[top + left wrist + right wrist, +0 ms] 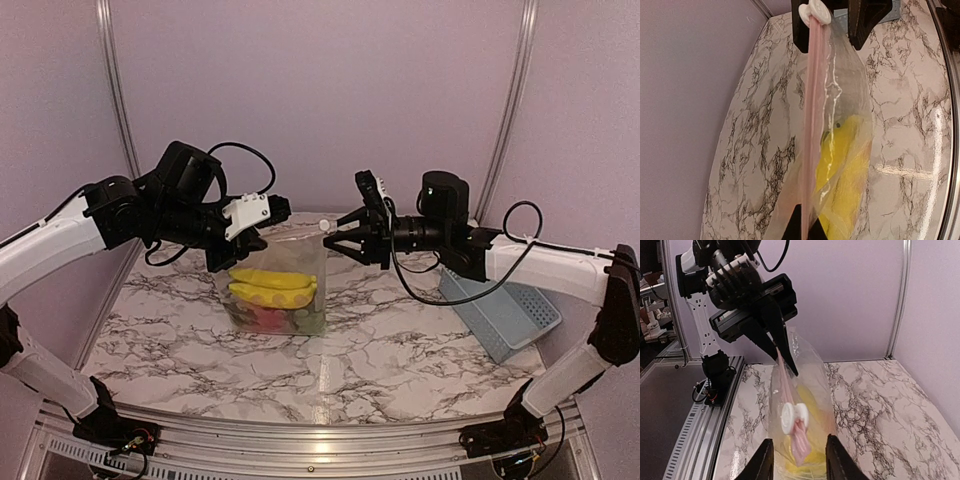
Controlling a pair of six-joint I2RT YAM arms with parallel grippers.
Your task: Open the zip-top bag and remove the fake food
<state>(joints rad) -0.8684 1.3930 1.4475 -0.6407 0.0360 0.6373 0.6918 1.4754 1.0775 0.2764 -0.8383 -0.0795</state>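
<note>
no readable text, labels or numbers anywhere.
</note>
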